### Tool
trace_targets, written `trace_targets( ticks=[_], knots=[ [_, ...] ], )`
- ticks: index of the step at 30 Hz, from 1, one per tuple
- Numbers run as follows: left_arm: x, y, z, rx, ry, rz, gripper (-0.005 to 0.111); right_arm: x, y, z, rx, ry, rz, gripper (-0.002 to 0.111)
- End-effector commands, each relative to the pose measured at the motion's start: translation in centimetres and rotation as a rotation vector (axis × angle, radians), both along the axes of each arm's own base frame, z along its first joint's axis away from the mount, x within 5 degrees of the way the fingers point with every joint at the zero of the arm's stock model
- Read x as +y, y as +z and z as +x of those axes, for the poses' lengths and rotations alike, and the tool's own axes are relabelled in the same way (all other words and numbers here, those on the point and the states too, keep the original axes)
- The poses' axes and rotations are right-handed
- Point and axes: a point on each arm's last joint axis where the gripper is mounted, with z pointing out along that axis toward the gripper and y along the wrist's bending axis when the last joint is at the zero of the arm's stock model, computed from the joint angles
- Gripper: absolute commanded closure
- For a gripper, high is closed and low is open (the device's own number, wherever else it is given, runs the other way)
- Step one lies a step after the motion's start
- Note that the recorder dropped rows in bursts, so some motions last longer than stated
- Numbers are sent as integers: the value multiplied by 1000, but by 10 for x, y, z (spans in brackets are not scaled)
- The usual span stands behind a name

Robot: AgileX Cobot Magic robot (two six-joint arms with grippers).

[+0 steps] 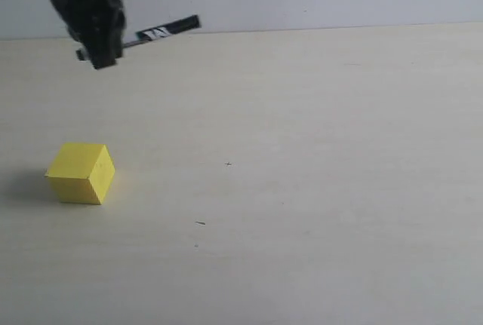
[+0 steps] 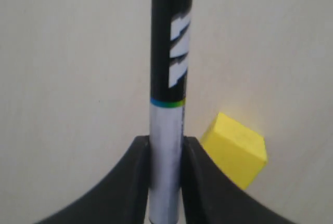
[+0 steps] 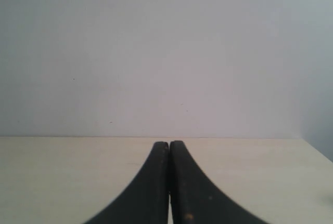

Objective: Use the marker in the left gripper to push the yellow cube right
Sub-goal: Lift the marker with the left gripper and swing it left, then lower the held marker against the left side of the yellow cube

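The left gripper (image 1: 100, 52), at upper left of the frame, clamps the marker (image 1: 162, 31) by its white half. The black lettered half projects right, nearly level. The yellow cube (image 1: 81, 173) sits at lower left, well apart from the marker.

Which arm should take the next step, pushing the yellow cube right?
Left. The left end effector clamps the marker, with the yellow cube close by in its view. The right end effector is shut, empty, and sees no cube.
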Motion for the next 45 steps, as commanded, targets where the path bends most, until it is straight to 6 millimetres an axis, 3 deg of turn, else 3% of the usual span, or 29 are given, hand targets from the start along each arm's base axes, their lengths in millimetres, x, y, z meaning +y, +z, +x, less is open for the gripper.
trace_targets(
  ticks=[1, 4, 7, 10, 14, 19, 22, 25, 28, 33, 45],
  knots=[
    [81, 2, 15, 30, 104, -4, 107, 0, -1, 0, -3, -6, 1, 108],
    [124, -8, 22, 61, 271, -9, 107, 0, -1, 0, -3, -6, 1, 108],
    [147, -21, 29, 96, 342, -5, 107, 0, -1, 0, -3, -6, 1, 108],
    [157, -45, 30, 180, 69, 95, 107, 0, -1, 0, -3, -6, 1, 108],
    [177, -61, 24, 234, -3, 343, 107, 0, -1, 0, -3, -6, 1, 108],
    [187, -80, 33, 268, -45, 322, 107, 0, -1, 0, -3, -6, 1, 108],
    [208, -98, 24, 352, -112, 247, 107, 0, -1, 0, -3, -6, 1, 108],
    [234, -108, 17, 355, 9, 207, 107, 0, -1, 0, -3, -6, 1, 108],
    [239, -109, 17, 329, 57, 179, 107, 0, -1, 0, -3, -6, 1, 108],
    [234, -113, 17, 332, -116, 149, 107, 0, -1, 0, -3, -6, 1, 108],
    [234, -150, 8, 228, -199, 220, 107, 0, -1, 0, -3, -6, 1, 108]
  ],
)
